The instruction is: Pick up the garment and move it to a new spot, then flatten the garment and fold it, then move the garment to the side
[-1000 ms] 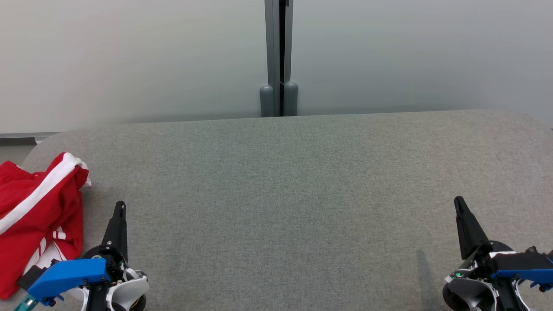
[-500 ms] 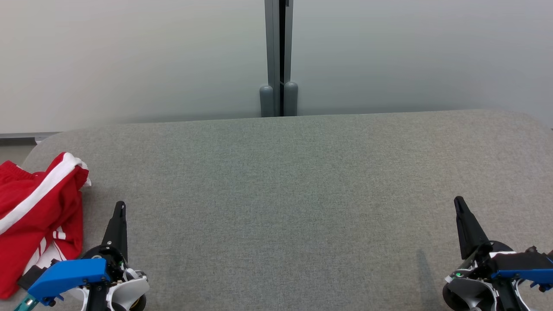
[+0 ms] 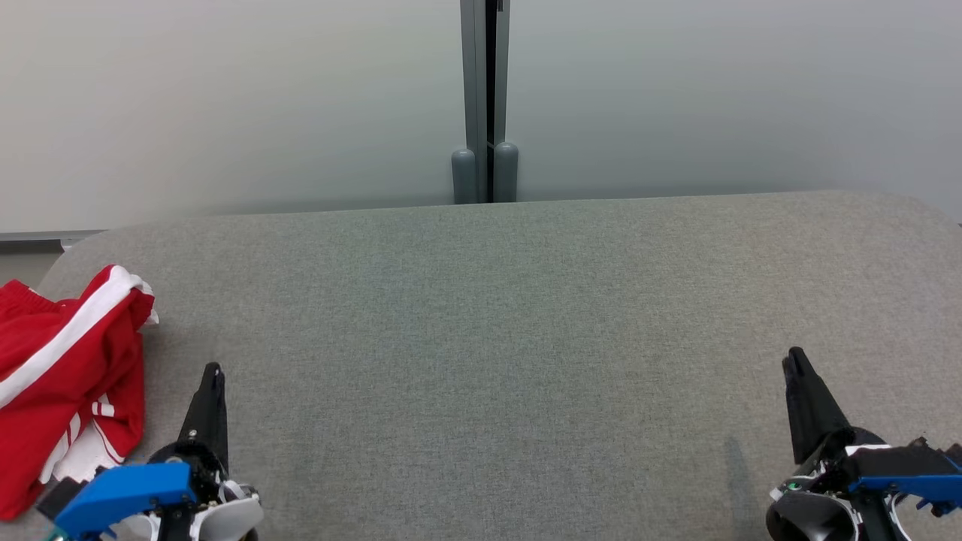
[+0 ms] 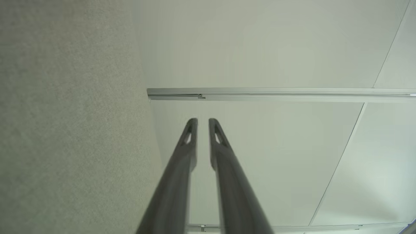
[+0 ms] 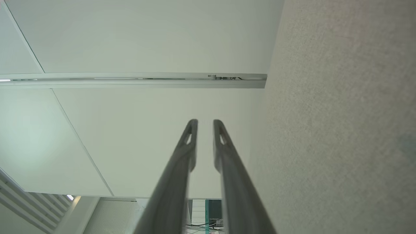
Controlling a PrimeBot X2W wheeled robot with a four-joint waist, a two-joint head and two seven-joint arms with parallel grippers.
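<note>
Garment (image 3: 68, 376) lies bunched just left of my left hand (image 3: 214, 370), well apart from my right hand (image 3: 793, 359); I see both slightly parted, holding nothing.

A plain office-like test room, judging by the pale partition panels (image 3: 225, 98) joined at a grey metal post (image 3: 485, 98) behind a wide table (image 3: 526, 315) covered in grey fabric
</note>
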